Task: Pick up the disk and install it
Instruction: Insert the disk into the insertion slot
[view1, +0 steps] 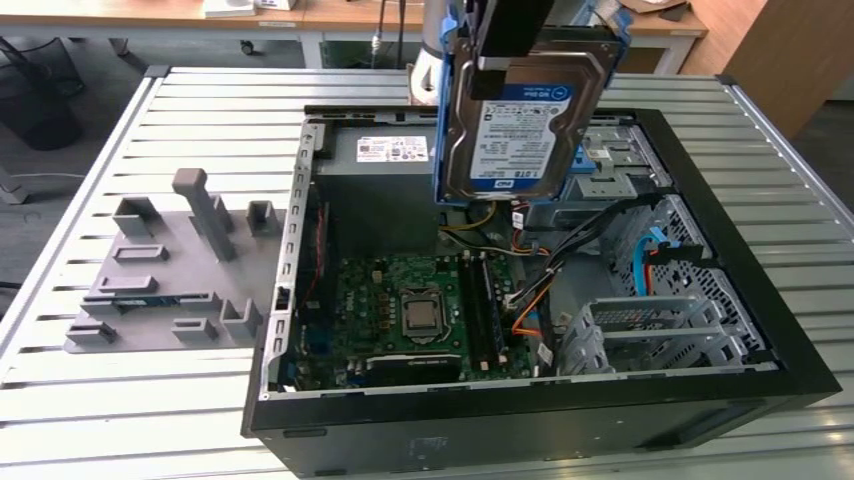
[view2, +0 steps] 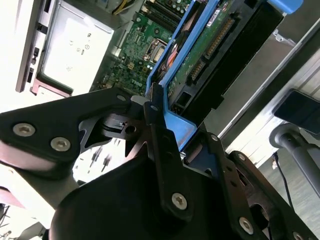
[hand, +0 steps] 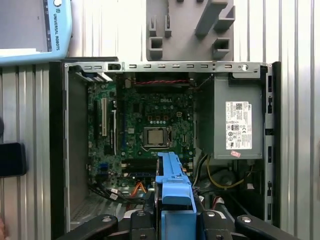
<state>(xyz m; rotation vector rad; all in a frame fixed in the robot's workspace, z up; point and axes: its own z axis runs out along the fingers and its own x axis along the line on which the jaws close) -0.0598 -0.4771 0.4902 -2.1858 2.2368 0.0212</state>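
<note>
A white slatted metal counter (view1: 107, 420) carries the scene, with desks and floor behind it in the exterior view. On it lies a large black computer case (view1: 747, 400) with its side open. Beside the case, toward the exterior view's left, sits a grey plastic fixture plate with raised blocks (view1: 160, 270). Inside the case are a grey power-supply box with a white sticker (view1: 380, 160) and a green motherboard (view1: 400, 300). The flat silver-grey disk with a white-and-blue label and blue plastic carrier frame (view1: 527, 120) hangs upright in the air over the far end of the case, close to the power-supply box and touching nothing inside. The pick-up looks done, while the install is not: the disk sits in no bay yet. The black tool (hand: 175, 220) is clamped on the carrier's blue end, one finger on each side, and the disk hangs straight below it toward the case.
</note>
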